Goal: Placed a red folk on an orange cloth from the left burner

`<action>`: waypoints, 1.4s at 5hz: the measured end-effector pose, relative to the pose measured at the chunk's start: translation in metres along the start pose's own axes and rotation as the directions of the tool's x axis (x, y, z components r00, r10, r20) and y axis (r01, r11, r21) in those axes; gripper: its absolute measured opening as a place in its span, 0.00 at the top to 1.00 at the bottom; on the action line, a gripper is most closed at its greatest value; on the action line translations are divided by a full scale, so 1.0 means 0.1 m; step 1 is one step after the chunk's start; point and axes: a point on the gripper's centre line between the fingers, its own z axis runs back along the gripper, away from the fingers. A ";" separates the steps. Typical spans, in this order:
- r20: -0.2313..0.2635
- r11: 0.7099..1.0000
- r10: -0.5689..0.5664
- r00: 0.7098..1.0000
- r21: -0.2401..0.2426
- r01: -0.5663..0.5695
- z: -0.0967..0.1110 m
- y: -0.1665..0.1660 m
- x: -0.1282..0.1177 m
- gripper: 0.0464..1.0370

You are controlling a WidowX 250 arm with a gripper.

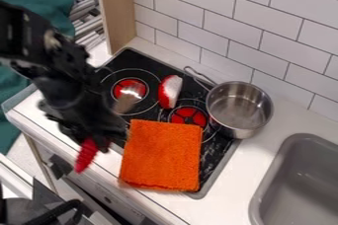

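Over the front left edge of the stove hangs my gripper [102,137], dark and blurred, shut on the red fork. Its red handle [86,155] sticks out below the gripper toward the counter's front edge. A blurred greyish-brown end [125,99], apparently the fork's head, shows above the left burner [117,89]; the arm hides the part between. The orange cloth [161,155] lies flat over the front right part of the stove, just right of the gripper.
A steel pot [239,108] with a long handle stands at the stove's right rear. A red and white toy piece [170,92] lies between the burners. The grey sink [300,177] is at the right, and a tiled wall [244,21] runs behind.
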 end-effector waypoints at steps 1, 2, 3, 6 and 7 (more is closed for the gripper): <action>-0.016 0.999 -0.054 0.998 0.000 0.054 -0.04 -0.29 -0.04 0.64; -0.053 0.998 -0.065 0.997 0.008 0.065 -0.11 -0.46 -0.12 0.64; -0.101 0.998 -0.051 0.994 0.018 0.053 -0.23 -0.59 -0.13 0.64; -0.150 0.998 0.067 0.986 0.011 -0.066 -0.40 -0.73 0.17 0.64; -0.174 0.994 0.107 0.979 0.028 -0.103 -0.47 -0.62 0.19 0.64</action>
